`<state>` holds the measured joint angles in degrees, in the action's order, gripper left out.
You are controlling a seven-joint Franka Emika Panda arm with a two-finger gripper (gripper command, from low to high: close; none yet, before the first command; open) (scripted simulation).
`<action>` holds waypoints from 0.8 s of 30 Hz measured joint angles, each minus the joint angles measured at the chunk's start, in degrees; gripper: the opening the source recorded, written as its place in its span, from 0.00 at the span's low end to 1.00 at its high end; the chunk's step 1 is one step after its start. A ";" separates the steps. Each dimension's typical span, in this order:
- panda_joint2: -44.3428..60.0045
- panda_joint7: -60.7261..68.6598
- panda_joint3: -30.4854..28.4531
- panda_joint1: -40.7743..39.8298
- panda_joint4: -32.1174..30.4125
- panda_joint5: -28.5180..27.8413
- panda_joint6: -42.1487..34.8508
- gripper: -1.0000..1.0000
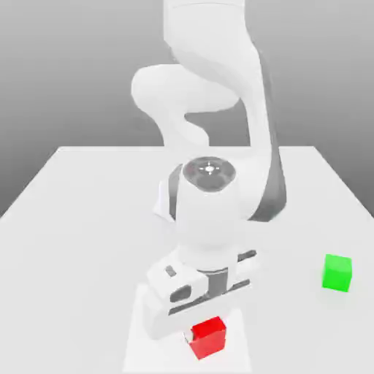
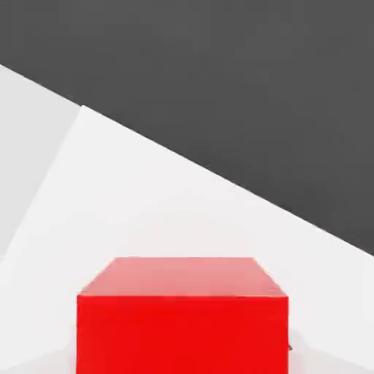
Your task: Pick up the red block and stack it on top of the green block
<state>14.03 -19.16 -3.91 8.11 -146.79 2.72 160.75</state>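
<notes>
Arm: the white Panda arm reaches down from the far side of the table (image 1: pixel 66 219) toward its near edge, wrist and hand tipped over the red block.

Gripper (image 1: pixel 199 332): lowered right onto the red block; the hand body covers the block's upper far side in the exterior view. The claw is closed onto the sides of the block, so it has hold of the red block. The fingers themselves are hidden behind the hand body and the block.

Red block (image 1: pixel 208 337): sits near the table's near edge, roughly midway along it, directly under the hand. In the hand view it (image 2: pixel 182 321) looms large, top face and one side face visible, with the pale table surface running behind it. Whether it rests on the table or is just lifted off cannot be told.

Green block (image 1: pixel 337 272): stands alone on the table toward the exterior view's right edge, a bit farther from the near edge than the red block, well apart from it and from the gripper. Nothing touches it.

Table: plain white surface, grey backdrop behind.
</notes>
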 joint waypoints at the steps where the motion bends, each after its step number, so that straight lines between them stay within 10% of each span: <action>1: -1.99 -0.26 -0.25 0.17 -0.31 -0.33 -1.67 0.00; 17: -15.04 10.04 16.54 25.40 -5.99 -1.15 -9.00 0.00; 23: -6.79 7.28 13.73 29.29 -6.08 -6.52 -0.82 0.00; 24: -5.03 6.63 13.21 29.54 -6.00 -7.45 0.81 1.00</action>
<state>9.00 -12.53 9.30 37.65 -152.79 -4.73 161.55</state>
